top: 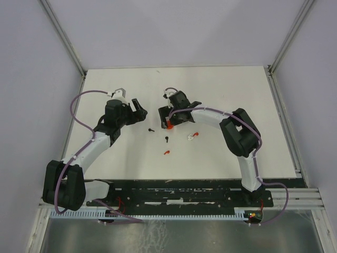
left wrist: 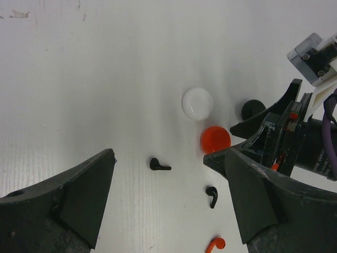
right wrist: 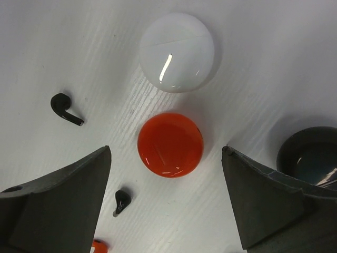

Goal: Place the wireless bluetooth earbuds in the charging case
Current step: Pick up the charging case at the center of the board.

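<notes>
Directly beneath the right gripper [right wrist: 166,150], whose jaws stood wide apart and held nothing, sat the red case [right wrist: 170,144], squarely in the gap. The left gripper [left wrist: 168,155] was likewise spread and empty, across the red case from the right arm. Outward from the red case, the white case [right wrist: 177,51] lay just beyond it and the black case [right wrist: 310,155] to one side. The earbuds were loose on the table [top: 237,105], none seated.

One black earbud [left wrist: 159,165] lay near the red case, toward the left gripper. Its stem ran along the line between that gripper's fingers, so we judged a wrist turn was needed first. A second black earbud [right wrist: 121,201] lay nearer the right gripper. Only the overhead view showed the white earbud [top: 192,136]; only the right wrist view showed the black case looking hollow.
</notes>
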`<state>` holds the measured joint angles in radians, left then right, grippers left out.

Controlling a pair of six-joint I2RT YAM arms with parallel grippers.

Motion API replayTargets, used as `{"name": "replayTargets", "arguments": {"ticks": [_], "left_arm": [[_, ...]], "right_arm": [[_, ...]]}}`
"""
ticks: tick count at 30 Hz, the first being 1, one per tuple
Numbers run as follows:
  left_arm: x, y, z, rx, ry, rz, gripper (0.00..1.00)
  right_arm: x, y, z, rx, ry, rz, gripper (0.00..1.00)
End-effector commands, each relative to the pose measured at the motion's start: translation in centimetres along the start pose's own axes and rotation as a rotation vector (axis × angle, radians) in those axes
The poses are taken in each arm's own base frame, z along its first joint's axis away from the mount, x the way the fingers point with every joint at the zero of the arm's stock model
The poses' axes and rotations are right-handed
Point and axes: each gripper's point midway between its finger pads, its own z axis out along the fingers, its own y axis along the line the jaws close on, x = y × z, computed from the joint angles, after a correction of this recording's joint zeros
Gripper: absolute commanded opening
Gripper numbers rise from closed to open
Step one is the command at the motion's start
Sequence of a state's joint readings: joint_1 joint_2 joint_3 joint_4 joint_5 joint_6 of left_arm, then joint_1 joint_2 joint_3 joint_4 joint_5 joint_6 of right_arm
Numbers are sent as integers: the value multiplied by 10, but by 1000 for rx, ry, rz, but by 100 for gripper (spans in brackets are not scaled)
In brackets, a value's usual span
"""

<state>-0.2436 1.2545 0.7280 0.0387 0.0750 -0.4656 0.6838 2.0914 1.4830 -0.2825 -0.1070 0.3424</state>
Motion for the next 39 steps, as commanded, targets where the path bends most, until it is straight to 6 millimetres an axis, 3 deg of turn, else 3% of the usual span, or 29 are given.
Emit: {"name": "replayTargets", "arguments": {"ticks": [1, 15, 20, 25, 39], "left_arm": [[-26, -6, -1, 5, -67, 42, 91], [-30, 0, -8, -36, -93, 45, 91], [-30, 2, -10, -45, -98, 43, 91], [-29, 2, -9, -44, -93, 42, 91], [-22, 2, -1, -23, -55, 21, 91]], "right_arm": [[-14, 24, 0, -61, -48, -3, 94], [15, 65, -9, -82, -32, -49, 93], [10, 46, -16, 35, -60, -119, 93], [10, 27, -10, 113, -52, -237, 93], [15, 30, 14, 45, -50, -410, 82]]}}
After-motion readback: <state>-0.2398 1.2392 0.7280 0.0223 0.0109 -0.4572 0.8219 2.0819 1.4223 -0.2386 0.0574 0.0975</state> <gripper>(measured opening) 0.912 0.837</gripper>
